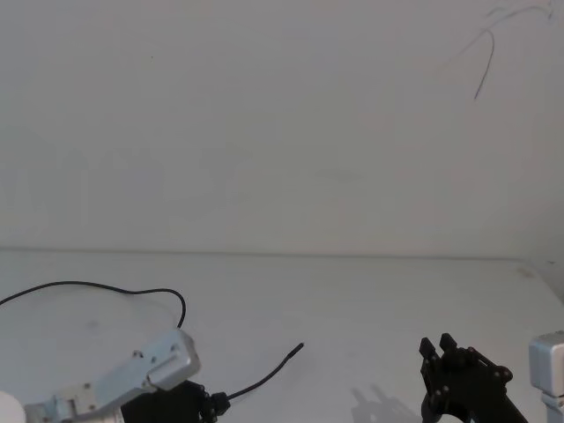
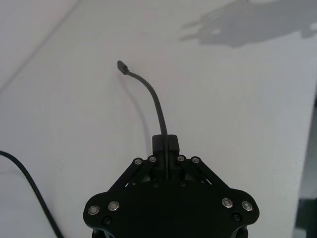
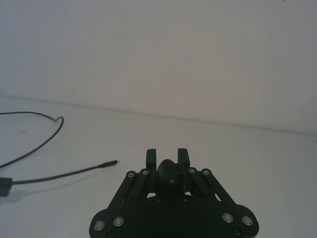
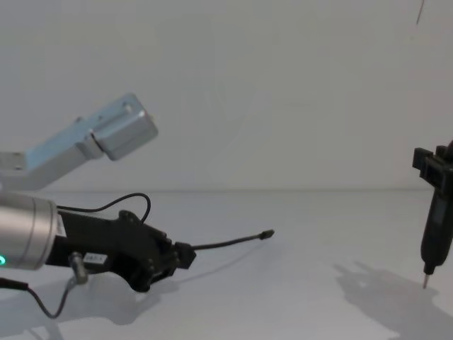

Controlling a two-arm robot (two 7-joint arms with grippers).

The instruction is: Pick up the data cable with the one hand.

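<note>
The left end effector (image 2: 165,143) is low over the white bench (image 1: 352,291), near the robot's left side. Its two fingers are pressed together and they pinch the data cable (image 2: 161,119). The thin black cable sticks out from the fingers and bends toward the middle of the bench. The small black plug (image 2: 121,65) at its end is up off the bench, and its shadow lies under it. More of the cable makes a big loop on the bench, farther back on the left.

The right end effector (image 3: 167,156) is well apart from the cable, low on the robot's right side. Its two fingers are spread a little and a black pen-like tool with a thin metal tip is held between them. Its shadow falls on the bench beside it.
</note>
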